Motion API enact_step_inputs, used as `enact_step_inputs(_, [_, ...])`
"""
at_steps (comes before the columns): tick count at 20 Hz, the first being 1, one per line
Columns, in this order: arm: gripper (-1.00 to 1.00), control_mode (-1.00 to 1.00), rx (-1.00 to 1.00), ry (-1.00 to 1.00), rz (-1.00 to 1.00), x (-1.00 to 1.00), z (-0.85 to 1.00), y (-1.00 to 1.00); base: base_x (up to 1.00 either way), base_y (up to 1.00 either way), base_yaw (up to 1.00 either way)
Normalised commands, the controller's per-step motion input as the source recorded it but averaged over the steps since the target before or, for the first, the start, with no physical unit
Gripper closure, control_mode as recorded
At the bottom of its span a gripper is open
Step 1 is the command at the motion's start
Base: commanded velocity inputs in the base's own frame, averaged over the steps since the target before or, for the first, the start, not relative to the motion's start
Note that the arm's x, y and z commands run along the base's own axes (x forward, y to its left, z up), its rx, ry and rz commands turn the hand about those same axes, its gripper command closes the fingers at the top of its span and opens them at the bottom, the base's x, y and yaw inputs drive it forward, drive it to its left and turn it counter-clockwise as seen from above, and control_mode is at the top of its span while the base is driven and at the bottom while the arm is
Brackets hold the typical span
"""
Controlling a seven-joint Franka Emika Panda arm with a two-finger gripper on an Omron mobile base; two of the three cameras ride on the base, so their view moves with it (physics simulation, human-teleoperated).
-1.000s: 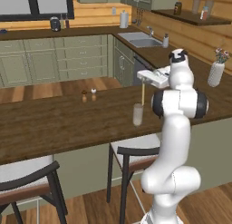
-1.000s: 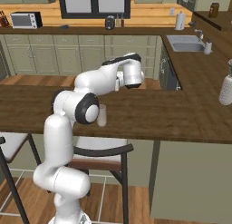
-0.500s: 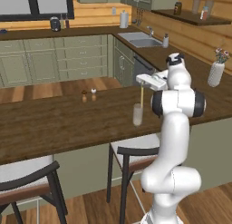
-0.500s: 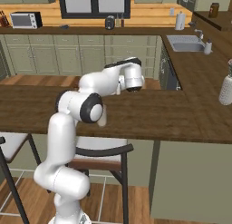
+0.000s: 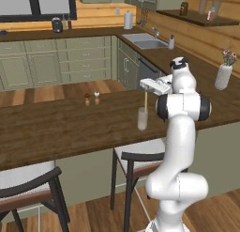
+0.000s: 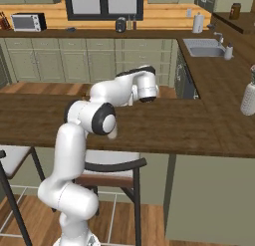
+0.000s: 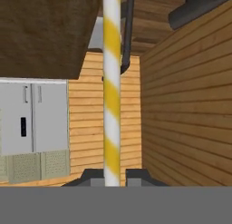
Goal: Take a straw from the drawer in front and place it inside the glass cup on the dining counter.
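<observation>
You are looking at the gripper (image 5: 147, 87) hanging over the dining counter (image 5: 56, 127), with its fingers around the straw (image 5: 146, 100). In the left base view the straw is running straight down from the fingers toward the glass cup (image 5: 142, 119), which is standing upright on the dark wood top directly at 6 o'clock from the gripper. The straw's lower end is meeting the cup's rim; whether it is already inside the glass you cannot tell from this angle.

In the hand view the straw (image 7: 111, 87) is rising from between the two dark fingertips (image 7: 138, 176) at 6 o'clock and running up past 12 o'clock, showing pale yellow and white stripes. The left fingertip is against it, with a narrow gap showing between the straw and the right one.

In the left base view the two small shakers (image 5: 92, 97) are sitting on the counter at about 10 o'clock from the cup, well apart from it. The white vase (image 5: 223, 74) is standing far off at 2 o'clock on the side worktop.
</observation>
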Motion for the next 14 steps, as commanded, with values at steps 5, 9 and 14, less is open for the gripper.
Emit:
enact_step_inputs(5, [1.00,-1.00,0.00,0.00,0.00,0.02,-0.01,-0.03,0.00,0.00,0.00])
enact_step_inputs(9, [1.00,-1.00,0.00,-0.01,0.00,0.20,0.07,-0.01,0.00,0.00,0.00])
enact_step_inputs(14, [1.00,-1.00,0.00,0.00,0.00,0.12,0.00,0.00,0.00,0.00,0.00])
